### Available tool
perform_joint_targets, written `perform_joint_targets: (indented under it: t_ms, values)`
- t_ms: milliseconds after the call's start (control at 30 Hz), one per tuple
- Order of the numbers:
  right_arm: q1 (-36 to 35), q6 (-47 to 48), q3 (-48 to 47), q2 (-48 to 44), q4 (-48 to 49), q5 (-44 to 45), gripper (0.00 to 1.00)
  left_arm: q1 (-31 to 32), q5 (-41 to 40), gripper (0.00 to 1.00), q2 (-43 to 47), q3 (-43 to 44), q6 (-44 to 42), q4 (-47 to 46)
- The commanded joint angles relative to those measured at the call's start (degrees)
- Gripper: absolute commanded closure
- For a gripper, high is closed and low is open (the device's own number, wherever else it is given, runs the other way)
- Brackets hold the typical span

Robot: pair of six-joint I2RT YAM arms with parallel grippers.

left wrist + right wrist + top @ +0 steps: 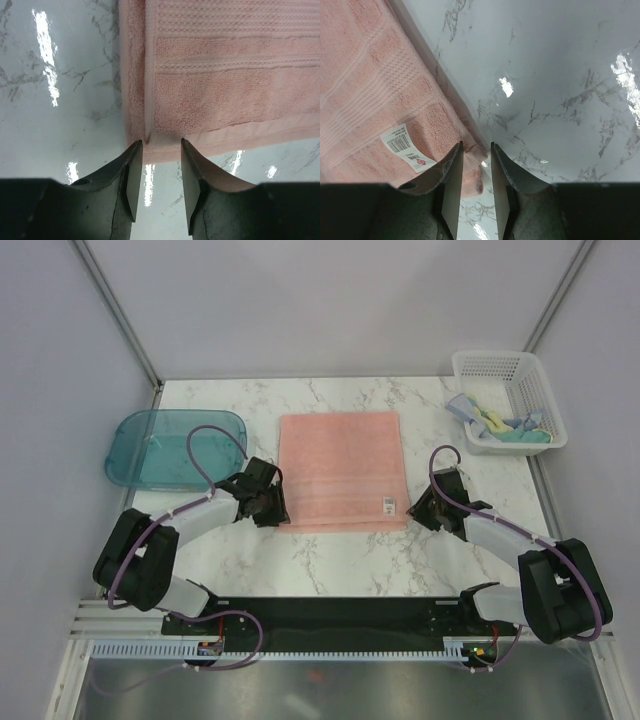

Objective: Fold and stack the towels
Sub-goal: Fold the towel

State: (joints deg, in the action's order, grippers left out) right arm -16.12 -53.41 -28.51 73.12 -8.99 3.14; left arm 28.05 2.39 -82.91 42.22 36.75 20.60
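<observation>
Bright, even light from above fills the top view; the white marble desk [350,560] looks pale, with soft, short shadows under the arms [190,515]. In both wrist views the glossy desk throws hard white glare patches, strongest at left in the left view, at right in the right. The weave of the pink towel [225,90] is crisp; the dark fingers [131,185] nearest each lens look slightly soft.
</observation>
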Motion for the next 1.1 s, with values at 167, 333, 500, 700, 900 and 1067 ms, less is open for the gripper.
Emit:
perform_joint_targets:
  t_ms: [167,333,500,700,900,1067]
  values:
    - [0.04,0.06,0.91,-0.88,1.00,1.00,0.64,0.16,-1.16,0.62,-2.25,-1.17,2.27,-2.40]
    - [-0.05,0.06,0.91,-0.88,1.44,0.82,0.75,0.16,-0.72,0.75,-2.51,-0.65,1.83,-2.32]
    - [-0.05,0.32,1.00,-1.23,1.35,0.91,0.86,0.16,-0.81,0.76,-1.90,-0.03,2.01,-0.83]
    - [-0.05,0.41,1.09,-1.40,1.17,0.91,0.86,0.16,-1.87,0.72,-0.67,0.58,2.10,0.40]
    - [-0.05,0.59,1.00,-1.58,1.08,0.82,0.84,0.16,-2.04,0.81,-0.23,1.20,2.27,1.37]
    - [0.03,0.67,1.18,-1.58,1.17,0.91,0.85,0.16,-2.22,0.83,0.91,1.64,2.62,1.81]
